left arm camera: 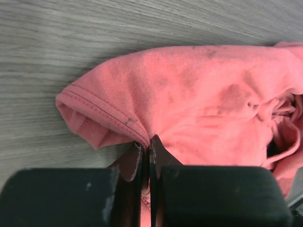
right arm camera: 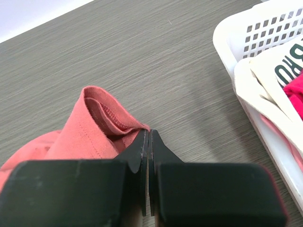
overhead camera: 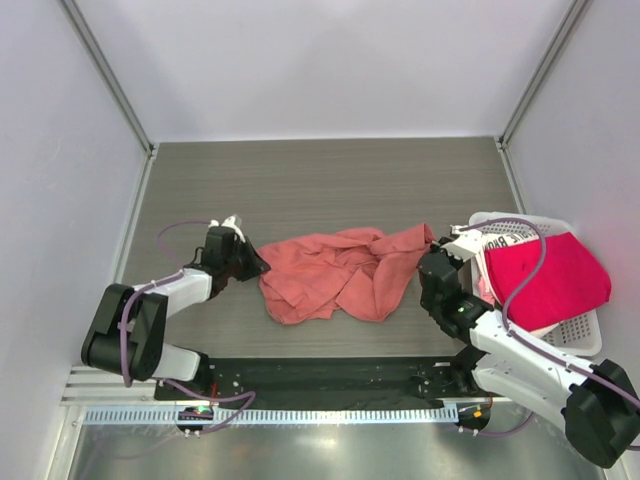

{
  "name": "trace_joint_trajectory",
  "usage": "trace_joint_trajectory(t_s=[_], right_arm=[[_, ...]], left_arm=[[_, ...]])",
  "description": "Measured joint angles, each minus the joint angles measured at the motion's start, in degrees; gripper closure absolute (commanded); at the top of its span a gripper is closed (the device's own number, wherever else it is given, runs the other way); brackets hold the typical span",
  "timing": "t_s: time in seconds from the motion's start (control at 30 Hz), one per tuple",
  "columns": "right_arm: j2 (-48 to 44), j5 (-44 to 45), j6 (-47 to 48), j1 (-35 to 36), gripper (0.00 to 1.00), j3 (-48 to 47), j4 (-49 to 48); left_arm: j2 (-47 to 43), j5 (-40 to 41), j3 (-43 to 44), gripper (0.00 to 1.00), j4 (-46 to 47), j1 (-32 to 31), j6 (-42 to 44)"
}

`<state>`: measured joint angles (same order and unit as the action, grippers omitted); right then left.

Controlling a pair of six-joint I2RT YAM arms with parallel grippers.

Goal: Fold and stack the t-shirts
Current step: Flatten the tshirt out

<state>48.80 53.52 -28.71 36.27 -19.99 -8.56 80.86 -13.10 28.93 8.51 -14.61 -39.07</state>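
The salmon-coral t-shirt (overhead camera: 340, 272) lies crumpled in the middle of the table. My left gripper (overhead camera: 258, 265) is shut on its left edge; in the left wrist view the gripper (left arm camera: 147, 142) pinches the hem of the shirt (left arm camera: 199, 99), with cloth between the jaws. My right gripper (overhead camera: 432, 248) is shut at the shirt's right corner; in the right wrist view the gripper (right arm camera: 148, 135) holds a raised hem of the shirt (right arm camera: 90, 127) at its tips. The crimson-pink t-shirt (overhead camera: 550, 275) and the white lettered t-shirt (overhead camera: 500, 240) lie in the basket.
The white lattice basket (overhead camera: 585, 340) stands at the right edge of the table, close to my right arm; it also shows in the right wrist view (right arm camera: 246, 28). White walls enclose the table on three sides. Bare grey wood-grain table (overhead camera: 320, 180) lies behind the shirt.
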Motion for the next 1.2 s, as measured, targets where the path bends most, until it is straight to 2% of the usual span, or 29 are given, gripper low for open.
trace_joint_trajectory(t_s=[0.1,0.2,0.37,0.5,0.63,0.8,0.97,1.1,1.2], right_arm=[[-0.1,0.2,-0.2,0.0,0.99,0.0,0.0],[-0.5,0.4,-0.2,0.0,0.99,0.0,0.1],[-3.4,0.5,-0.5,0.0,0.99,0.2,0.4],[-5.6,0.4,-0.9,0.0,0.99,0.9,0.4],[-6.8,-0.6,-0.9,0.0,0.99,1.6,0.4],[-6.6,-1.2,-0.9,0.0,0.99,1.8,0.3],[-2.8,-1.4,-0.8,0.0,0.96,1.7,0.1],[3.0,-2.0,-0.8,0.0,0.98,0.1,0.7],[5.9,-2.1,-0.8,0.0,0.98,-1.4,0.9]], left_arm=[[-3.2,0.8,-0.2,1.0,-1.3,0.0,0.7],[-11.9,2.6,-2.0,1.0,-2.0,-0.1,1.0],[-33.9,6.7,-6.3,1.0,-5.3,-0.3,0.1],[-47.5,12.6,-6.0,1.0,-12.9,-0.3,-2.5],[-52.7,19.0,-1.1,1.0,-21.9,-0.3,-4.1],[-47.4,26.3,6.9,1.0,-27.4,-0.3,-5.4],[-30.3,29.6,12.8,1.0,-28.3,0.2,-6.1],[-17.2,28.9,17.8,1.0,-28.6,2.9,-7.1],[-11.1,27.6,21.2,0.73,-28.9,5.4,-7.2]])
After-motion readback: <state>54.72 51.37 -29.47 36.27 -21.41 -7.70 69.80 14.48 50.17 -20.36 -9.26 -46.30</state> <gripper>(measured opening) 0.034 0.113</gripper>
